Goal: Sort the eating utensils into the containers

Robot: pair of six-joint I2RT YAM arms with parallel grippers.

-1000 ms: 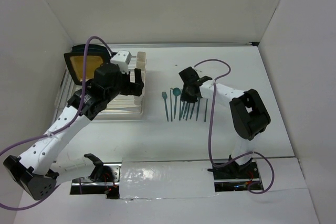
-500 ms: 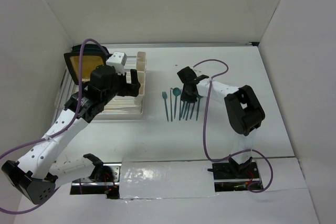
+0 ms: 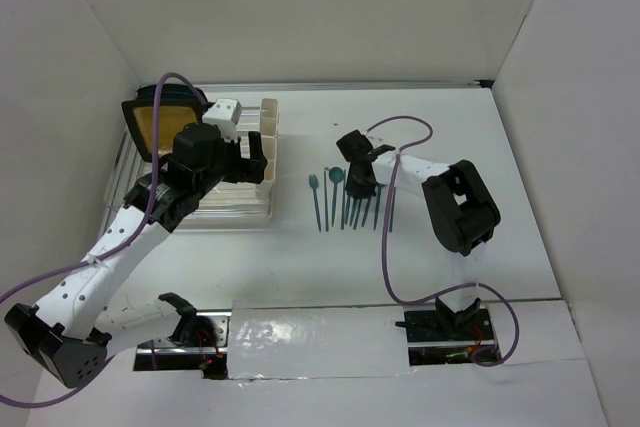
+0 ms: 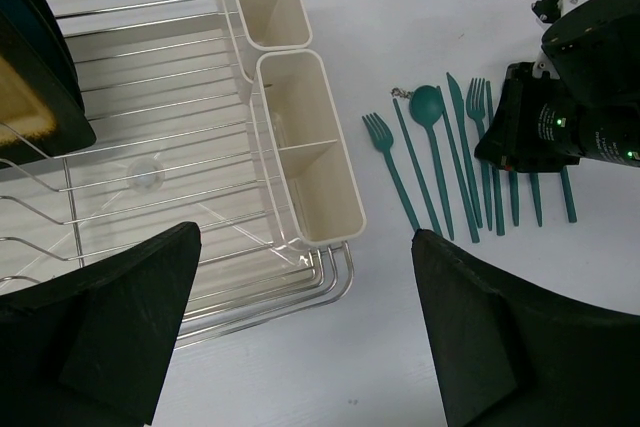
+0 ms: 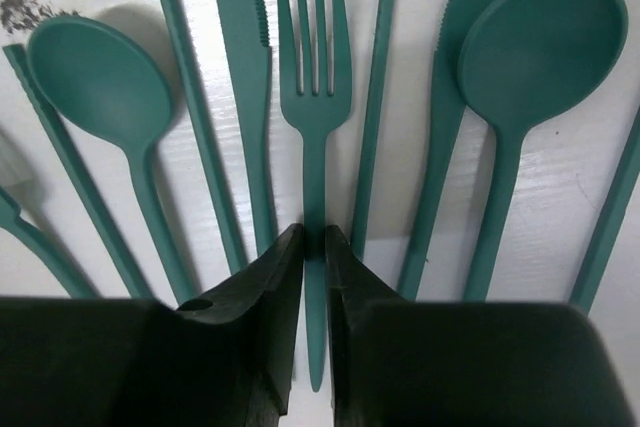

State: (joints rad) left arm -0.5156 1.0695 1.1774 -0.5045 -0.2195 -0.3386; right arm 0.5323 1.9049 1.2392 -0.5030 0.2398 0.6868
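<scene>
Several dark teal eating utensils (image 3: 347,203) lie side by side on the white table. In the right wrist view I see a fork (image 5: 314,67) between two knives (image 5: 245,57), with spoons (image 5: 98,72) at either side. My right gripper (image 5: 314,247) is shut on that fork's handle, low over the row (image 3: 358,183). The cream containers (image 3: 268,142) stand in a line on the right edge of the rack; they also show in the left wrist view (image 4: 300,147). My left gripper (image 4: 305,327) is open and empty above the rack's right side.
A clear wire-ribbed dish rack (image 3: 215,202) sits at the left, holding a dark plate with a yellow face (image 3: 160,122). White walls close in the table on three sides. A purple cable loops over the right arm (image 3: 400,132).
My right gripper has shifted slightly left along the row of utensils and sits on the fork. My left arm has drifted a little left above the rack.
</scene>
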